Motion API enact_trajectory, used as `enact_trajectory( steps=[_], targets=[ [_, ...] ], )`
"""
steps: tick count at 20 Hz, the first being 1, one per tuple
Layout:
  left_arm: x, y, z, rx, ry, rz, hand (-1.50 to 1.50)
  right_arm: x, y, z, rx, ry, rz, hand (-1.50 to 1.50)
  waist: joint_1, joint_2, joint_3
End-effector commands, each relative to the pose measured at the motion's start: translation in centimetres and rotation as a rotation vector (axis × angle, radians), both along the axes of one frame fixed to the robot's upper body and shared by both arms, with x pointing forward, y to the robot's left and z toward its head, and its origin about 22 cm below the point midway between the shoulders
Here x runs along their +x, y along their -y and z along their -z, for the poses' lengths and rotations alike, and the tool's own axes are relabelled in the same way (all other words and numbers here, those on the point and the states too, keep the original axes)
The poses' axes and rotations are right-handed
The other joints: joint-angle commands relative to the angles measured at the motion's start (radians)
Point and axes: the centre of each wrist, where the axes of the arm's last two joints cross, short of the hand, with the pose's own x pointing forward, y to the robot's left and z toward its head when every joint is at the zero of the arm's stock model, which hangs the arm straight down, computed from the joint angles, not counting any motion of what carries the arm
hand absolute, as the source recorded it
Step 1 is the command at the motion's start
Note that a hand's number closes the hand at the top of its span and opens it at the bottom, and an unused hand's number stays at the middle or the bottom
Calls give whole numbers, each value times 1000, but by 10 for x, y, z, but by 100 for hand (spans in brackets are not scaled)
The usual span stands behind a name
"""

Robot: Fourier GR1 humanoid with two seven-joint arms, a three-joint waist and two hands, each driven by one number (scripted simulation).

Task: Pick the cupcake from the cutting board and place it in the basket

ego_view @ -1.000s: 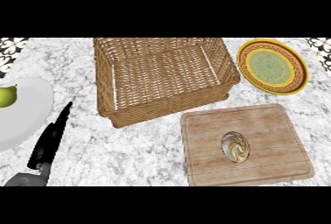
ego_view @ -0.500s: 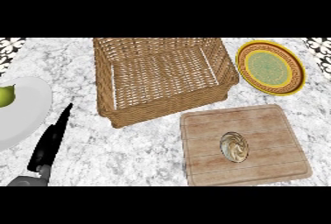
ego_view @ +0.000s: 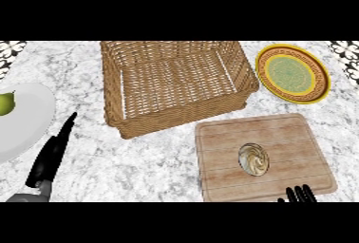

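Note:
A cupcake point(ego_view: 253, 158) with swirled cream frosting stands near the middle of the wooden cutting board point(ego_view: 280, 130) at the lower right. The wicker basket point(ego_view: 116, 80) sits behind and to the left of the board, with nothing inside it. Black fingertips of my right hand point(ego_view: 299, 193) rise from the lower edge over the board's front rim, a short way in front and to the right of the cupcake, straight and apart from it. My left hand point(ego_view: 49, 159) rests at the lower left with its fingers straight, far from the board.
A white plate point(ego_view: 32, 118) with a green pear point(ego_view: 6, 103) lies at the left edge, beside my left hand. A yellow and green patterned plate point(ego_view: 294, 73) sits at the back right, beside the basket. The counter is grey-white marble.
My right hand's fingertips have come into view at the lower edge over the board's front. The left hand, cupcake and basket stay as they were.

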Motion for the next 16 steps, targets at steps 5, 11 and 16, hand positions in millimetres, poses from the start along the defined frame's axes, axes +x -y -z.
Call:
enact_trajectory(
  steps=[5, 11, 16],
  targets=[
    [11, -5, -11, -5, -15, -5, 0, 51, -19, 8, 69, 33, 19, -150, 16, 10, 20],
    [-2, 0, -8, -7, -5, 1, 0, 51, -15, 11, 61, 17, 57, -150, 17, 8, 20],
    [-1, 4, 6, -5, -3, 14, 0, 69, -6, 4, 64, 11, 75, -150, 13, 9, 19]
  ],
)
